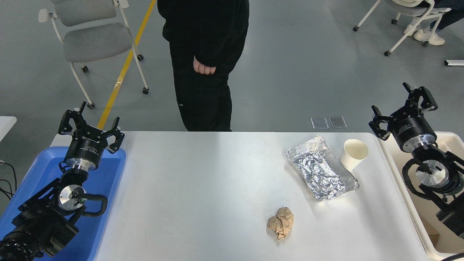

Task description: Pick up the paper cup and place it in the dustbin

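Parked left gripper (89, 121) spread; right gripper (404, 103) open above the large beige plastic dustbin (393, 170); next, reach toward the small white paper cup (353, 153)

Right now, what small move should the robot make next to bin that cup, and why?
Probably swing the open right end effector left and down toward the paper cup: it hangs empty above the dustbin, while the cup stands untouched beside the foil tray.

cup (353, 154): smooth matt paper | tray (322, 168): crinkled shiny foil | table (203, 188): smooth matt
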Tool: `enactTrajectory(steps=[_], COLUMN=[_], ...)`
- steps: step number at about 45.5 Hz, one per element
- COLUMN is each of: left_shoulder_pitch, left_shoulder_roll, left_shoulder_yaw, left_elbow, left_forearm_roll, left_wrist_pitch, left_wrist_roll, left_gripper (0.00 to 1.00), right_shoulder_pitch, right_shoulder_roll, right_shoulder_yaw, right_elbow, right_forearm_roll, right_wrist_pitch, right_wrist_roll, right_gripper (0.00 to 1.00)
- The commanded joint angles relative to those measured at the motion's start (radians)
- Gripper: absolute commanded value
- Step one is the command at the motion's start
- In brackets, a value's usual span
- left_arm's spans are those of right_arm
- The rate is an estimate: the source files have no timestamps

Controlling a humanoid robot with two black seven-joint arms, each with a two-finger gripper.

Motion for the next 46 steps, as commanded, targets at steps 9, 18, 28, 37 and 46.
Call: enactTrajectory(steps=[9, 18, 28, 37, 46], left_shoulder_pitch=[-0.001, -0.001, -0.001, -0.001, -0.001], left_shoulder_roll=[0.0, 0.0, 0.0, 0.0, 0.0], left_shoulder_yaw=[0.0, 0.0, 0.0, 0.0, 0.0], left_elbow=[0.0, 0.0, 0.0, 0.0, 0.0], left_forearm_roll=[0.0, 0.001, 0.0, 0.0, 0.0], left_wrist_pitch=[0.0, 0.0, 0.0, 0.0, 0.0], left_wrist_roll=[-0.002, -0.002, -0.002, -0.003, -0.003], left_gripper=[0.99, 0.99, 0.99, 0.99, 0.99], right_shoulder_pitch=[-0.009, -0.012, 0.018, 0.061, 0.075], right_shoulder_roll=[-0.003, -0.001, 0.008, 0.009, 0.009], right_shoulder_yaw=[0.008, 0.004, -0.002, -0.005, -0.007], right_elbow=[0.01, 0.01, 0.013, 0.01, 0.013], right_forearm_roll=[0.0, 0.0, 0.0, 0.0, 0.0], right_wrist_pitch=[-0.002, 0.003, 0.003, 0.001, 0.001], right_wrist_roll=[0.0, 0.0, 0.0, -0.002, -0.002], right_gripper=[1.0, 1.0, 1.0, 1.0, 1.0])
